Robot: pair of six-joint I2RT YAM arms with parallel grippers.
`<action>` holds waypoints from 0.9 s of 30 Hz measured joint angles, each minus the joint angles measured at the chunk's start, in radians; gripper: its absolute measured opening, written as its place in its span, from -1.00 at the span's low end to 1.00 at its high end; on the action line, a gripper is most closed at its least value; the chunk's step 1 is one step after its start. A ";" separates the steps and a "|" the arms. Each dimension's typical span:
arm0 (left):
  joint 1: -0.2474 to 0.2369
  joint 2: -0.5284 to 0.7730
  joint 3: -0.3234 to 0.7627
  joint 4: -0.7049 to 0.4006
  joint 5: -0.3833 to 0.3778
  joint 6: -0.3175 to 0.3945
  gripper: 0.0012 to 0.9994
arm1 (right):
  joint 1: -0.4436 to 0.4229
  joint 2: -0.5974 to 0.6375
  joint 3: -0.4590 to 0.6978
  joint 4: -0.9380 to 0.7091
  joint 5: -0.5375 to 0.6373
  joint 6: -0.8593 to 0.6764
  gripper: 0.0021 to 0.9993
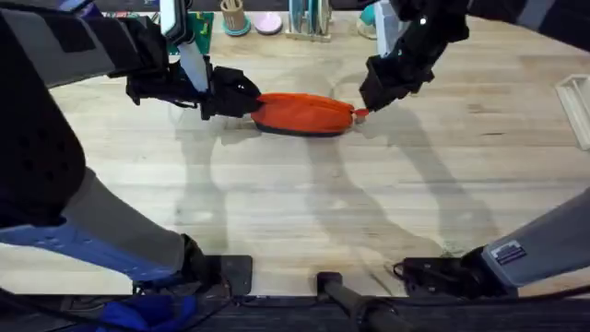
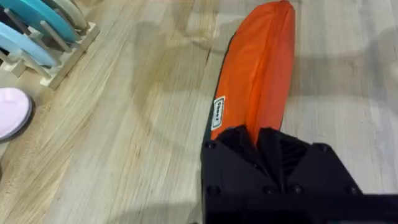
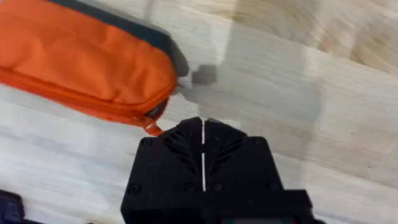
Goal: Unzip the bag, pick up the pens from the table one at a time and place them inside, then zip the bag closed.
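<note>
The orange bag (image 1: 304,112) lies lengthwise on the table (image 1: 304,221) toward the far side, its dark base showing along the edge. My left gripper (image 1: 251,100) is at the bag's left end; in the left wrist view its fingertips (image 2: 258,134) are shut on the orange fabric (image 2: 261,68). At the right end is my right gripper (image 1: 366,100). In the right wrist view it (image 3: 203,121) is shut with nothing in the seam. The bag's (image 3: 81,68) zipper runs shut along its edge, and a small orange pull tab (image 3: 151,129) lies just beside the fingers. The pens are out of view.
Along the table's far edge stand a cup of sticks (image 1: 233,16), a pink dish (image 1: 268,23) and a wooden rack with teal plates (image 1: 309,18). That rack (image 2: 43,37) also shows beside the left wrist. A pale object (image 1: 576,101) sits at the right edge.
</note>
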 joint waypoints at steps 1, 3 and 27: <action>0.000 0.000 0.000 0.000 0.000 0.000 -0.92 | -0.006 0.000 -0.002 0.001 0.001 0.000 -0.93; 0.000 0.000 0.000 0.000 0.000 0.000 -0.92 | -0.015 0.000 -0.009 0.007 0.001 0.000 -0.93; 0.000 0.000 0.000 0.000 -0.001 0.000 -0.92 | -0.061 0.000 -0.103 0.077 0.019 -0.014 -0.93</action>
